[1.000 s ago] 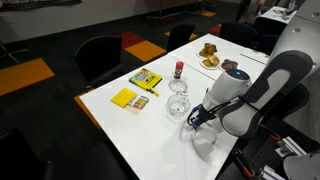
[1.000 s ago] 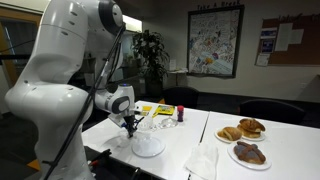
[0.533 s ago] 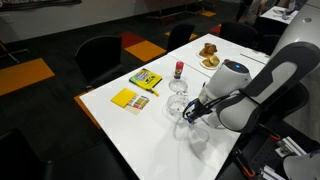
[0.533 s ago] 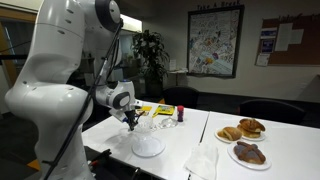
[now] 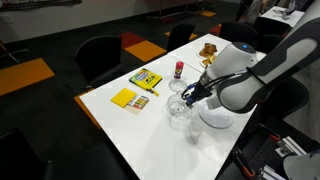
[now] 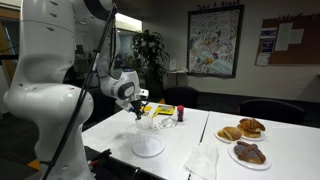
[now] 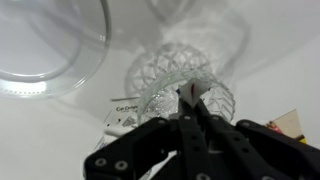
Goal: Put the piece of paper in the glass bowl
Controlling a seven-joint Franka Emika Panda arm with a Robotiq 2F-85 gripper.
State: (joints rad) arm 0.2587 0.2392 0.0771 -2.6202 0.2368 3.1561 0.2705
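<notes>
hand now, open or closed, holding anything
Hand: closed on the piece of paper, above the patterned glass bowl.

1. Clear cut glass, faceted and glinting, in the glass bowl [image 7: 160,75] at the centre of the wrist view.
2. Smooth, glossy, translucent-looking wall on the round dish [image 7: 45,55] at upper left there.
3. Thin, matt, crumpled white paper in the piece of paper [image 7: 187,92] pinched at the fingertips.
4. Matt black finish on the gripper [image 7: 192,97]; plastic or metal, impossible to tell.
5. Glossy white moulded casing on the robot arm [image 6: 50,110], left of frame in an exterior view.
6. Smooth white top with a faint sheen on the table [image 5: 130,125].
7. Flat, matt paper look in the yellow sheets [image 5: 128,98], left of centre.
8. Soft, creased, matt white in the napkin [image 6: 203,160], lower middle.
9. Dull, matt carpet [image 5: 25,72] at far left.
</notes>
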